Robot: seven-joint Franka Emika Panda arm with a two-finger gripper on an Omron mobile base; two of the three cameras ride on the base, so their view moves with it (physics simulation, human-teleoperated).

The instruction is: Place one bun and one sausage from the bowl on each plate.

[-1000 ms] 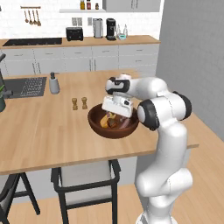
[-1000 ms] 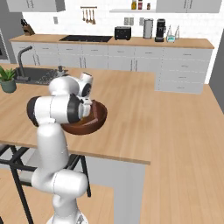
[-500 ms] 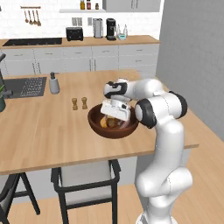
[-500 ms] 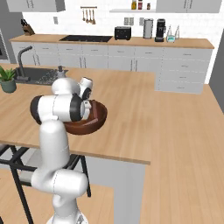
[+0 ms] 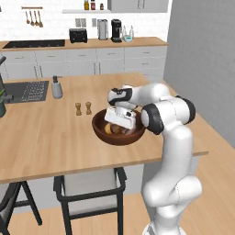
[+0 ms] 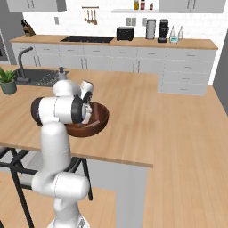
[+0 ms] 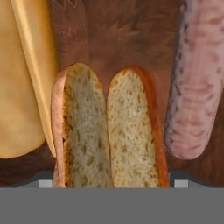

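Note:
The dark reddish-brown wooden bowl (image 5: 102, 130) (image 6: 101, 119) stands on the island counter near its front edge. My gripper (image 5: 120, 122) (image 7: 111, 183) points down into it, jaws open, astride a split bun (image 7: 109, 131). Its grey fingertips (image 7: 44, 183) sit close beside the bun's two crusts; I cannot tell whether they touch. To the right of the bun, on the bowl's floor (image 7: 118, 35), lies a pink sausage (image 7: 197, 83). A second, paler bun (image 7: 22, 78) lies to the left. In the right base view my own arm hides the hand. The plates are out of view.
Wooden salt and pepper shakers (image 5: 83, 109) stand just left of the bowl. Farther left are a soap dispenser (image 5: 56, 87) and the sink (image 5: 27, 90). A potted plant (image 6: 8, 80) sits by the sink. A dark stool (image 5: 89, 183) stands under the counter's front edge.
The hand has sunk a little lower into the bowl. Bowl and base have stayed put.

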